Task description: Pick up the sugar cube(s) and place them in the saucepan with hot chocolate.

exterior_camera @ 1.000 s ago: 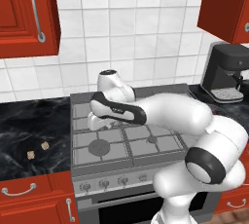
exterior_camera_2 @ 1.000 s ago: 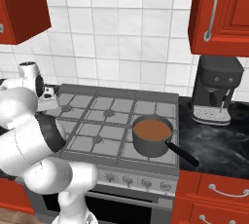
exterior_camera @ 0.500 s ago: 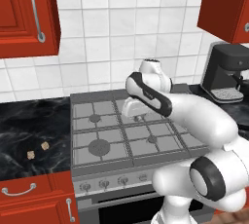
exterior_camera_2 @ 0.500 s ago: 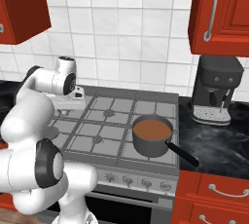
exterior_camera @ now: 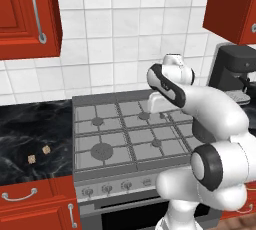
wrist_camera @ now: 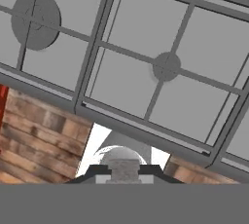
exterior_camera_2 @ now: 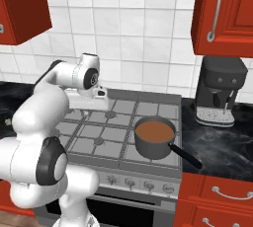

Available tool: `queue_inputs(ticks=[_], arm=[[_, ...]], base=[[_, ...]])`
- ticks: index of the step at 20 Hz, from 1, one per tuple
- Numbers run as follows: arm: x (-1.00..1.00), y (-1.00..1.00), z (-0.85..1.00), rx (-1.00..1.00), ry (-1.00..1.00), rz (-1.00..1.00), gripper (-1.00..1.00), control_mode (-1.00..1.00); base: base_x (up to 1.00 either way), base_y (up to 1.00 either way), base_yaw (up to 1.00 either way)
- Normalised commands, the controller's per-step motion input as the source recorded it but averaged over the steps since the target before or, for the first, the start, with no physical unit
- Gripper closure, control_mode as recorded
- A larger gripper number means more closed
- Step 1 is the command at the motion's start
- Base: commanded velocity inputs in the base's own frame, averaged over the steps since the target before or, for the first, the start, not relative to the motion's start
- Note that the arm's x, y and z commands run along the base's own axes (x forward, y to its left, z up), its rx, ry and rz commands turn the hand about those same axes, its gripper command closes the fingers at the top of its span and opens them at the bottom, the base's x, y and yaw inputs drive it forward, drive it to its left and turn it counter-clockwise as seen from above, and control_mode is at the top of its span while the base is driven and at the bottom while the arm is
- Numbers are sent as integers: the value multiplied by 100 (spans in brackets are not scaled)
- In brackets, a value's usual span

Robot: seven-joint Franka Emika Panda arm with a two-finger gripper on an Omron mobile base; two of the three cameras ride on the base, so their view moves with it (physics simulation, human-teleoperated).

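Over the last second we have swung our closed two-finger gripper from the stove's left edge to above the grey burner grates. It pinches something small and pale, likely the whitish cube, though we cannot tell. Two tan speckled sugar cubes lie on the black marble counter, and the round dark grey saucepan of brown hot chocolate waits just to the right.

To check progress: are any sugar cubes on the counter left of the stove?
Yes, two sugar cubes lie on the counter.

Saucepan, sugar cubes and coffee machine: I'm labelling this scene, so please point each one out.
saucepan (exterior_camera_2: 150, 146), right base view, on its grey side wall.
sugar cubes (exterior_camera: 46, 149), left base view, on the right one of the two tan cubes lying on the black counter.
coffee machine (exterior_camera_2: 219, 83), right base view, on its dark upper body.
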Motion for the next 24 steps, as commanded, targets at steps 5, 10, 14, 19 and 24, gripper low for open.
queue_inputs(ticks=[5, 10, 14, 19, 24], arm=[[-33, -26, -18, -19, -21, -7, 100, -100], [-18, -23, 0, -16, -37, -9, 100, -100], [0, -47, 0, -2, -34, -13, 100, -100], [0, -81, 0, 0, -7, -18, 100, -100], [6, -100, 14, 0, 0, -18, 100, -100]], base=[[0, 0, 0], [0, 0, 0], [0, 0, 0], [0, 0, 0], [0, 0, 0]])
